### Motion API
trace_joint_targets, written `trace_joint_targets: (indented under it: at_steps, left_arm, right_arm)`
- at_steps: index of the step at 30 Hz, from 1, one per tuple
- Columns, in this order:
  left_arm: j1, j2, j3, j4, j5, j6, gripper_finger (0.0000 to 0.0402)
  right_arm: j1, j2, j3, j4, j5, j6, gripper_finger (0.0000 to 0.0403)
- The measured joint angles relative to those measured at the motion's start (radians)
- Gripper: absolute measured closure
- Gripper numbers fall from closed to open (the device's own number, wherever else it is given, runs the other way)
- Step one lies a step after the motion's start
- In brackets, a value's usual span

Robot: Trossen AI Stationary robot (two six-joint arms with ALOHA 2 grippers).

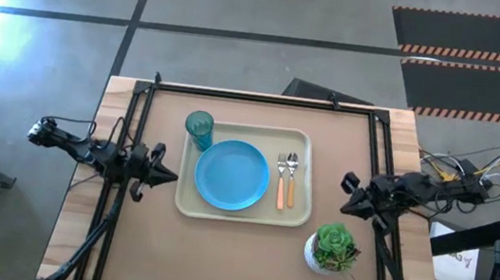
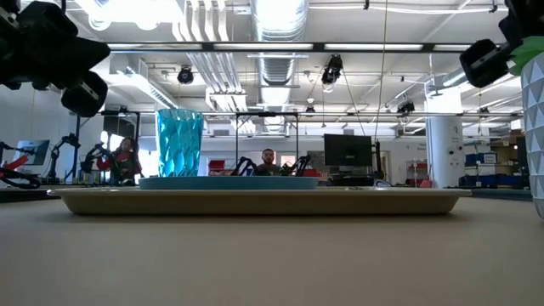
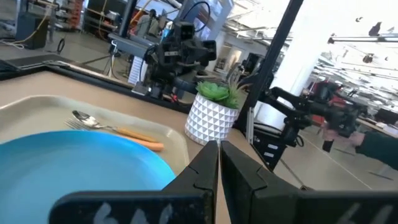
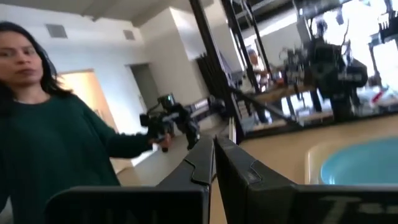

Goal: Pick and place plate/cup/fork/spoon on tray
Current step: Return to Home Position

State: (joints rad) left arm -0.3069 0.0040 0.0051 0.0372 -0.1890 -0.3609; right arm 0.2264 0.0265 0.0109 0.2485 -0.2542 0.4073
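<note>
The cream tray [image 1: 187, 199] lies in the middle of the table. On it rest the sky-blue plate [image 1: 231, 174], the teal cup [image 1: 199, 129] standing upright at the tray's far left corner, and the orange-handled fork [image 1: 281, 177] and spoon [image 1: 291, 177] side by side right of the plate. My left gripper [image 1: 169, 176] hangs shut just left of the tray, pointing level toward it and holding nothing. My right gripper [image 1: 348, 195] hangs shut right of the tray, also holding nothing. The left wrist view shows the plate [image 3: 74, 168], the spoon [image 3: 84, 117] and the shut fingertips [image 3: 219, 146].
A green plant in a white pot [image 1: 332, 249] stands near the tray's near right corner, below my right gripper. Black frame rails [image 1: 265, 97] run along the table's far edge and sides. A person in a dark green top [image 4: 43, 143] shows beyond the table.
</note>
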Motion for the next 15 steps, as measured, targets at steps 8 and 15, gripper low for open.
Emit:
trace_joint_targets:
  at_steps: [8,15]
  left_arm:
    - [0.000,0.000,0.000,-0.003,0.005,0.000,0.0402]
    - [0.000,0.000,-0.001,-0.003,0.006,0.000,0.0402]
  right_arm:
    - [0.000,0.000,0.000,-0.107,-0.008,0.114,0.0394]
    - [0.000,0.002,0.001,-0.206,0.048,0.099,0.0394]
